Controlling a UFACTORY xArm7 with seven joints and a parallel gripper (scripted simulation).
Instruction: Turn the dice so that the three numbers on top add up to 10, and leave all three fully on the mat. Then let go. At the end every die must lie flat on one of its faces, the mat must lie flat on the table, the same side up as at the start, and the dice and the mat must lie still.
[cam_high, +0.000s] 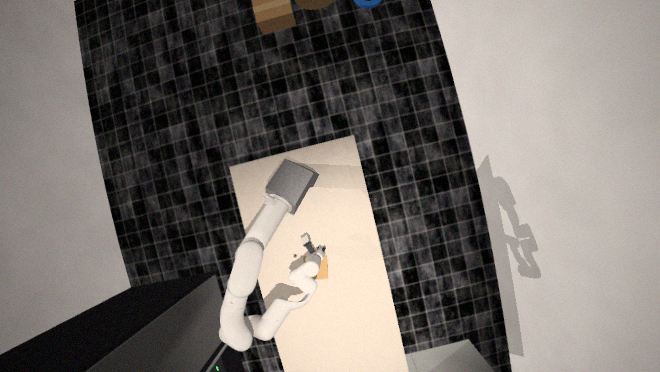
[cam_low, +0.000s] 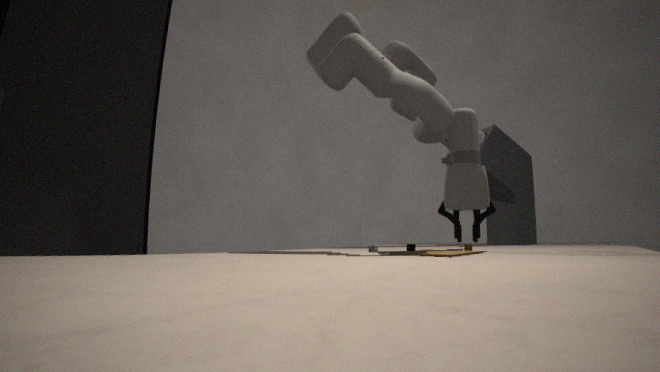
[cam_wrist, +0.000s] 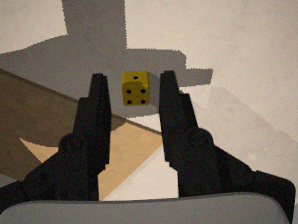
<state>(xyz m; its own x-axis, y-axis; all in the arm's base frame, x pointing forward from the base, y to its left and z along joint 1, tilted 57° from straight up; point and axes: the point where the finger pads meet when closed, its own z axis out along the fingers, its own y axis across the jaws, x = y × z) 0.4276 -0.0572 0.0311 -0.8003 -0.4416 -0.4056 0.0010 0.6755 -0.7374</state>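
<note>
Gripper (cam_wrist: 133, 96) hanging just above the bench (cam_wrist: 246, 43), fingers partly parted, holding nothing. Yellow die (cam_wrist: 136, 88) at frame centre, directly below and between the fingertips, seemingly just off the tan mat (cam_wrist: 127, 145) at lower left.

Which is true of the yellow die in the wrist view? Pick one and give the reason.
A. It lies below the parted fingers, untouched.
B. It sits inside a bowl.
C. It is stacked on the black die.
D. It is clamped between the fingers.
A. The yellow die lies on the surface below the gripper, framed by the gap between its dark fingers, with nothing held between them.
</note>
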